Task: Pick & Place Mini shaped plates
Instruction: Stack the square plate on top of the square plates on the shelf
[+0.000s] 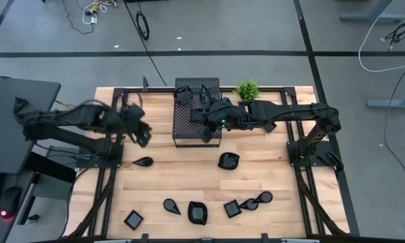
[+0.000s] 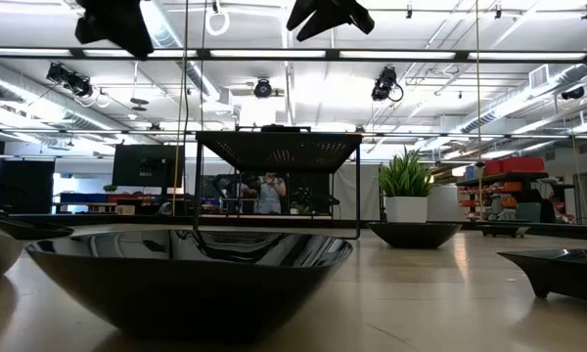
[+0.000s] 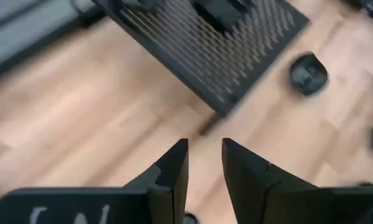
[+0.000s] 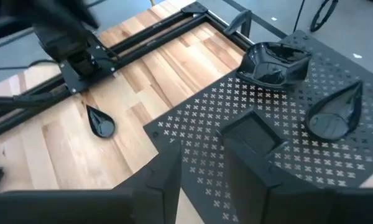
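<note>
The right gripper (image 1: 207,129) hangs over the large black perforated metal box (image 1: 189,125) at the far edge of the light wooden surface (image 1: 182,179). Its fingers stand parted and grasp nothing. Three glossy black mini shaped plates already lie on the box top: a rounded-leaf dish (image 4: 270,62), a teardrop dish (image 4: 334,115) and a flat square dish (image 4: 252,134).

The left gripper (image 1: 140,135) is in the air beside the box, toward the left edge. Its fingers (image 3: 174,168) are also parted and empty, though motion blur makes this less certain.

The nearest loose plate is a teardrop dish (image 1: 143,162) just below it. A sound pick means descending squarely over that dish and closing across its narrow width.

More plates lie scattered along the near edge, among them a leaf dish (image 1: 197,212) and a square dish (image 1: 133,219). A small green potted plant (image 1: 246,89) stands at the far edge. Beyond lies an open workshop with ceiling lights.
</note>
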Robot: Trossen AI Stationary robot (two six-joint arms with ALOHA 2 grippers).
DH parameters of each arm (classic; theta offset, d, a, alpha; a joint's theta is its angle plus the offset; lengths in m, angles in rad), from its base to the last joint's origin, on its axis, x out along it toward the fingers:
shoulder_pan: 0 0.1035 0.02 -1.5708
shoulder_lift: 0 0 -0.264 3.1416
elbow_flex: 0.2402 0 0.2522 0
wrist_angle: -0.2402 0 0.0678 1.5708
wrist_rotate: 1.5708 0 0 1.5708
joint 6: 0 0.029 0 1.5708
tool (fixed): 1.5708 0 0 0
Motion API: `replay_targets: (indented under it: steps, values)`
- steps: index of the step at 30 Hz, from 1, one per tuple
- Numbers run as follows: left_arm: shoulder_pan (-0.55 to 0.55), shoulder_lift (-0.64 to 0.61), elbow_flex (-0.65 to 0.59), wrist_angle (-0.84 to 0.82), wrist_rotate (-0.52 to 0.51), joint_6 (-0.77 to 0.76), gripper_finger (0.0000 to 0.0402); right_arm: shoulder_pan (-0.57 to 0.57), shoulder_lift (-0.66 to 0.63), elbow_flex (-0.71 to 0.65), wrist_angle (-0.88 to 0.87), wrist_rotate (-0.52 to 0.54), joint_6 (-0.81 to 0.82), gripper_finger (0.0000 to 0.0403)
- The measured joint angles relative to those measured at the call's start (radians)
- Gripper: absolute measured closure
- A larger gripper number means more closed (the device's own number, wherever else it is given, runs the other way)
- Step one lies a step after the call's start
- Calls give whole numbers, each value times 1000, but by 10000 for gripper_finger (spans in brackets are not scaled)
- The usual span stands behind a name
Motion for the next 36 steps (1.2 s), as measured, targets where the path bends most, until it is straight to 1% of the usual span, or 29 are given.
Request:
replay_targets:
  steps: [3, 6, 11, 13, 15, 17, 19, 21, 24, 27, 33, 36]
  values:
    - [-123, 1, -92, 61, 22, -127, 301, 1, -3, 0, -9, 0, -41, 280]
    - [-230, 2, -208, 134, 104, -296, 301, 1, -3, 0, -13, 0, -109, 280]
    - [-404, 2, -388, 251, 300, -696, 301, 1, -9, 0, -60, -17, -195, 280]
    - [-480, 2, -447, 345, 354, -866, 301, 2, -13, 1, -95, -47, -216, 280]
    - [-561, 4, -499, 459, 378, -1019, 301, 6, -14, 1, -146, -61, -230, 280]
    - [-635, 24, -527, 549, 375, -1143, 301, 15, -14, 1, -193, -60, -237, 280]
    - [-699, 61, -533, 584, 377, -1240, 301, 26, -16, 1, -239, -60, -244, 280]
    - [-751, 111, -529, 595, 409, -1312, 301, 39, -16, 1, -264, -55, -266, 280]
    - [-807, 191, -524, 610, 500, -1402, 301, 53, -16, 1, -277, -42, -301, 280]
    - [-851, 264, -523, 657, 557, -1455, 301, 57, -17, 1, -278, -42, -322, 280]
    - [-902, 385, -523, 803, 563, -1464, 300, 57, -17, 1, -279, -42, -364, 280]
    - [-909, 432, -522, 840, 592, -1464, 293, 57, -17, 1, -280, -42, -380, 280]
